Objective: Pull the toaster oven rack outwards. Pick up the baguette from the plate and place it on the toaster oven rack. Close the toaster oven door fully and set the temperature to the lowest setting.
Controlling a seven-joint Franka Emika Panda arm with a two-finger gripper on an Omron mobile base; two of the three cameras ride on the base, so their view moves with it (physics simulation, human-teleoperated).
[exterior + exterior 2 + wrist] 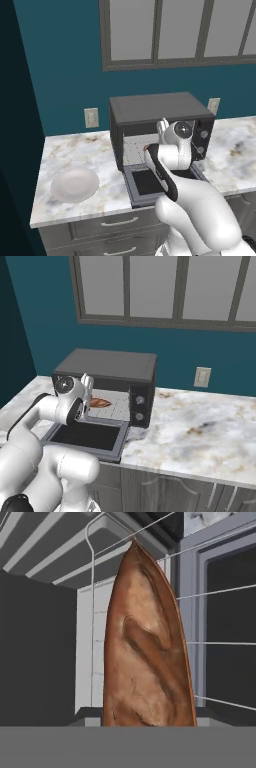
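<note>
baguette lengthwise along toaster oven rack

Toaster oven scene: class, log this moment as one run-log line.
door: open flat | baguette: at pincer, over rack | plate: empty | knobs: untouched

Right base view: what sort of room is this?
Most likely a home kitchen: a marble-look countertop over grey drawers, a boxy dark grey toaster oven, and a wall window.

Matt dark grey boxy toaster oven on a glossy veined marble counter.
Golden-brown crusty baguette looks rough; thin metal wire rack.
</note>
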